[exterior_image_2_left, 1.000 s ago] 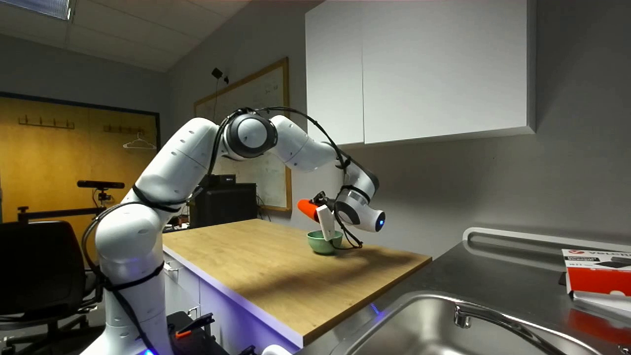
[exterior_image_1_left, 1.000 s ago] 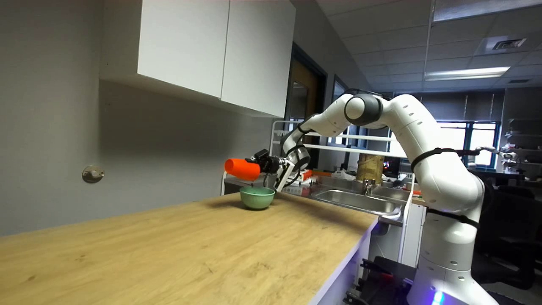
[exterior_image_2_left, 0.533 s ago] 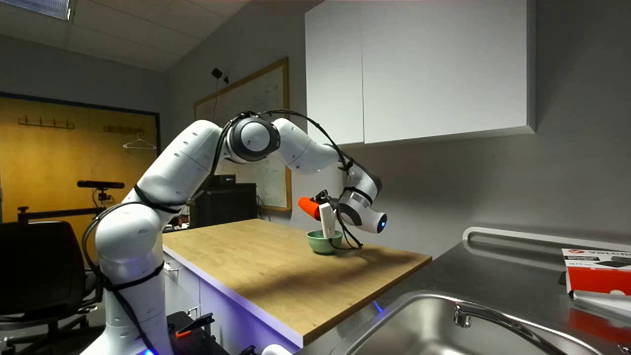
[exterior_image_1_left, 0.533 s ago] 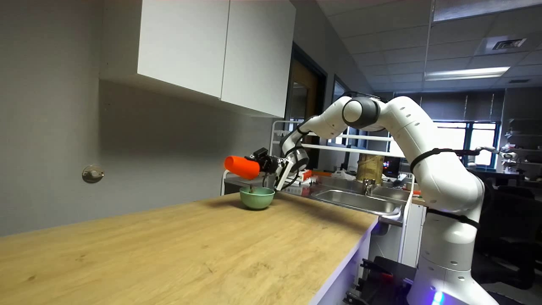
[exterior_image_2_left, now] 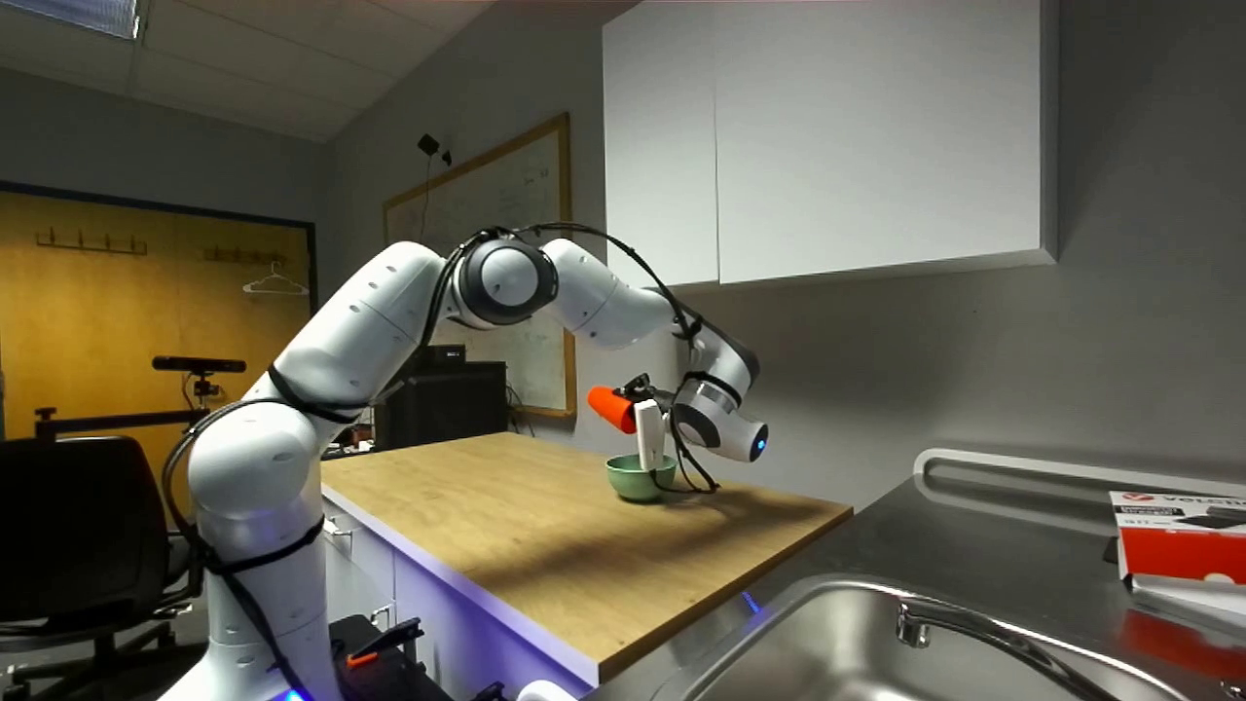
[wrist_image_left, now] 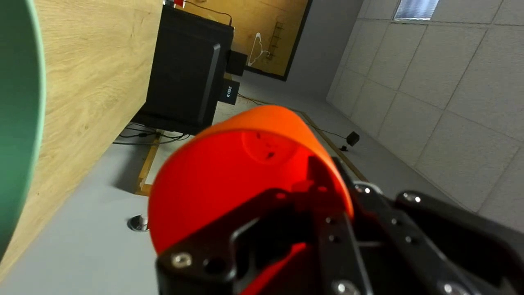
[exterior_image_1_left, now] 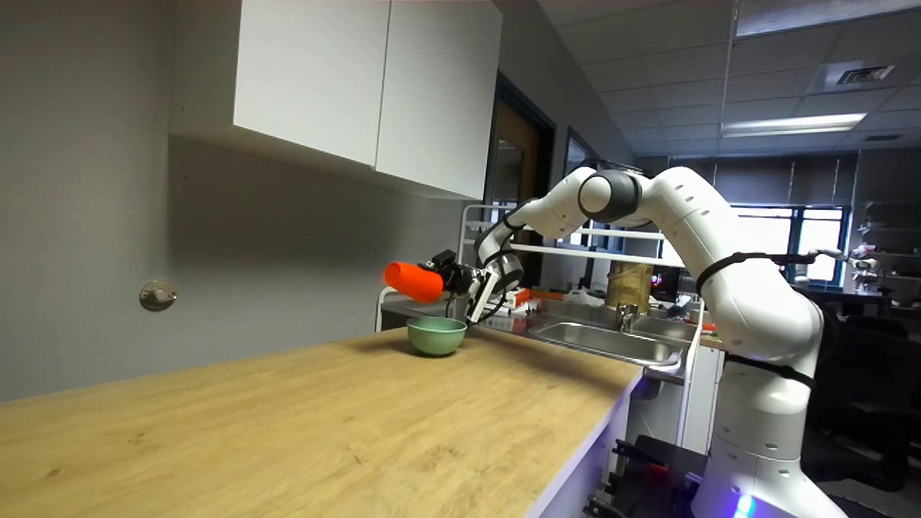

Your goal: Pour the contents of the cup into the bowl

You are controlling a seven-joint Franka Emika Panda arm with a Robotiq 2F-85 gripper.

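Observation:
The orange-red cup is held tilted on its side over the bowl, mouth toward the gripper and angled down. It also shows in an exterior view. In the wrist view I look into the cup; a few dark specks show at its bottom. My gripper is shut on the cup's wall, one finger inside and one outside; it also shows in an exterior view. The light-green bowl stands upright below the cup, apart from it, and also shows here. The bowl's contents are hidden.
The bowl stands on a wooden countertop near the wall. White wall cabinets hang above. A metal sink and a red and white box lie beyond the counter's end. Black cables hang from the wrist beside the bowl.
The cup's closed end has risen a little, so it is tilted slightly more mouth-down. Dark bits seen falling between cup and bowl earlier no longer show. The elbow has lowered slightly.

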